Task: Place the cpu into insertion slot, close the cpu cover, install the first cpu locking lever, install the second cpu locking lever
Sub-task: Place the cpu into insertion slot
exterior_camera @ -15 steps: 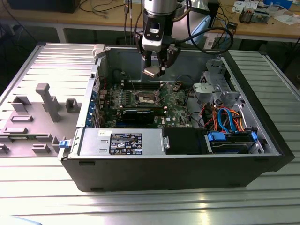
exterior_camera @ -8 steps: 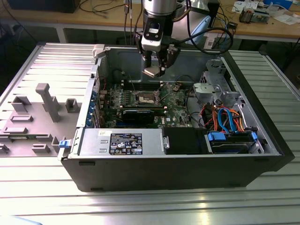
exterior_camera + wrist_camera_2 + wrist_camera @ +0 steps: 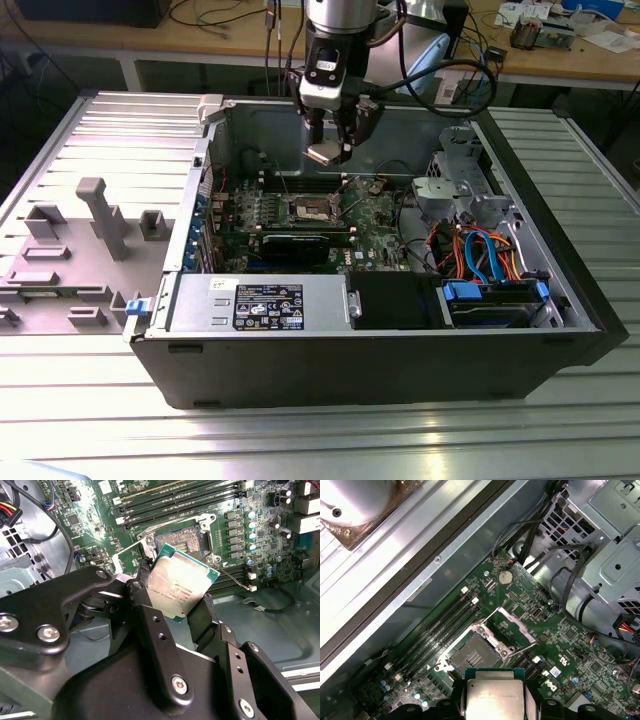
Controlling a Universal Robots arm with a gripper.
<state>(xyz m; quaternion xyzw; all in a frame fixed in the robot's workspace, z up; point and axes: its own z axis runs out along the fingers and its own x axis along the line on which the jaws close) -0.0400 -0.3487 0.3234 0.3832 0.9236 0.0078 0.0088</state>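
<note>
Cpu (image 3: 182, 582) pinched flat by its edges in the clenched gripper (image 3: 175, 592), hanging above the open case. Insertion slot (image 3: 309, 208) bare, below and slightly toward the exterior view's left; cpu cover (image 3: 377, 186) swung open just right of it.

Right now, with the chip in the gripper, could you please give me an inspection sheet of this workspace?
Surface: ribbed metal table; open computer case lies on it.
Job's things: cpu held above the board; insertion slot empty; cpu cover raised open.
Clutter: grey fixture blocks at the exterior view's left.
Grippers: gripper shut on cpu.
Cables: orange and blue cables inside the case, apart from the slot.
Surroundings: wooden bench behind, with wires.
</note>
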